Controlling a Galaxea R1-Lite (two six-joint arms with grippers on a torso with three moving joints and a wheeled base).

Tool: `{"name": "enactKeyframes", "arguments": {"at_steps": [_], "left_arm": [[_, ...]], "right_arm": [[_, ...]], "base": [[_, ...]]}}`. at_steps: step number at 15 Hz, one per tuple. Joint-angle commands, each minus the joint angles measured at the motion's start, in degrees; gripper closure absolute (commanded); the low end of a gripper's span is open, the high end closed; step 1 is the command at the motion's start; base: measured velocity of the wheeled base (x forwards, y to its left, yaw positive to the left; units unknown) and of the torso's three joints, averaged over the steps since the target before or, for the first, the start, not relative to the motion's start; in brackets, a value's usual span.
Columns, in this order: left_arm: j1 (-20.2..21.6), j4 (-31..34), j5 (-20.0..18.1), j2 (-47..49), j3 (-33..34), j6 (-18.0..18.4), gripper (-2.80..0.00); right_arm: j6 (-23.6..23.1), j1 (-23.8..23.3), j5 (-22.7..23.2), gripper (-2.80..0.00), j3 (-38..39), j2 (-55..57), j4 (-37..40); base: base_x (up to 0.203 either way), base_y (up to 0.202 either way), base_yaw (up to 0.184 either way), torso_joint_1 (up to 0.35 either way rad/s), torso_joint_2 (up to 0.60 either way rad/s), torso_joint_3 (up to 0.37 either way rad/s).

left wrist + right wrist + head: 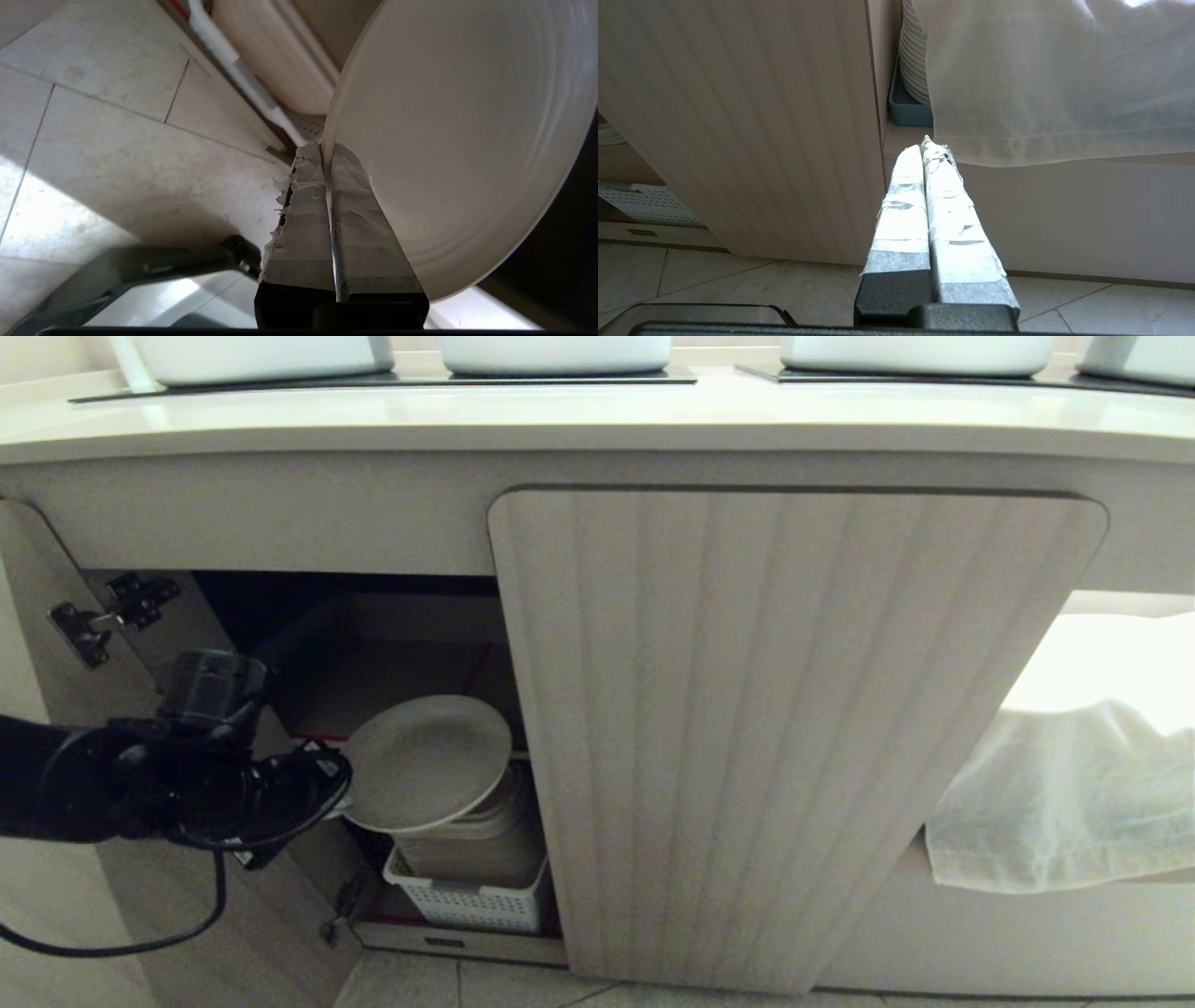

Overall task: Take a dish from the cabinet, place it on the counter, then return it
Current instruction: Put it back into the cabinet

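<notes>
Left gripper (327, 154) is clamped on the rim of the dish (427, 763), taped fingers (303, 219) pinching its edge from both faces; dish sticks out past the fingertips, tilted, face toward the head camera. Landmark: the white basket (467, 896) on the cabinet (794, 737) floor. Dish hangs just above the basket, over the stack of pale plates (485, 845) standing in it; whether the dish touches the stack, can't tell. The arm reaches in from the basket's left, through the open left bay. Closed fluted door sits immediately right of the basket and overlaps its right end, so lateral room there is tight; the swung-open door with its black hinges (107, 611) stands left of the basket. Red-edged shelf (392, 691) lies behind and above the basket. Counter (597, 420) runs well above, with white tubs along its back. Floor tiles (117, 116) lie in front of the basket. Right gripper (927, 149) is closed on nothing, well right of the basket, facing a white cloth (1055, 79) and a blue tray (908, 109) of stacked plates.
</notes>
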Motion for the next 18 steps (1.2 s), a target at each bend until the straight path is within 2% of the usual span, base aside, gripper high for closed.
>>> {"name": "enactKeyframes", "arguments": {"at_steps": [1, 5, 13, 18], "left_arm": [[0.09, -0.05, 0.02, 3.55, -2.27, -0.19, 0.00], [0.01, -0.19, 0.19, 7.58, -6.25, -0.25, 0.00], [0.10, -0.71, 0.37, 12.53, -9.65, -0.25, 0.00], [0.10, -0.63, 0.54, 15.74, -14.85, -0.16, 0.00]], "right_arm": [[0.01, 0.01, -0.02, 0.00, 0.06, 0.00, -0.04], [0.01, 0.01, -0.02, 0.00, -0.01, 0.00, -0.04], [0.01, 0.01, -0.02, 0.00, 0.04, 0.00, -0.04], [0.01, 0.01, -0.02, 0.00, -0.01, 0.00, -0.04]], "base": [[0.000, 0.000, 0.000, 0.000, 0.00, 0.000], [0.000, 0.000, 0.000, 0.000, 0.00, 0.000], [0.000, 0.000, 0.000, 0.000, 0.00, 0.000], [0.000, 0.000, 0.000, 0.000, 0.00, 0.000]]}}
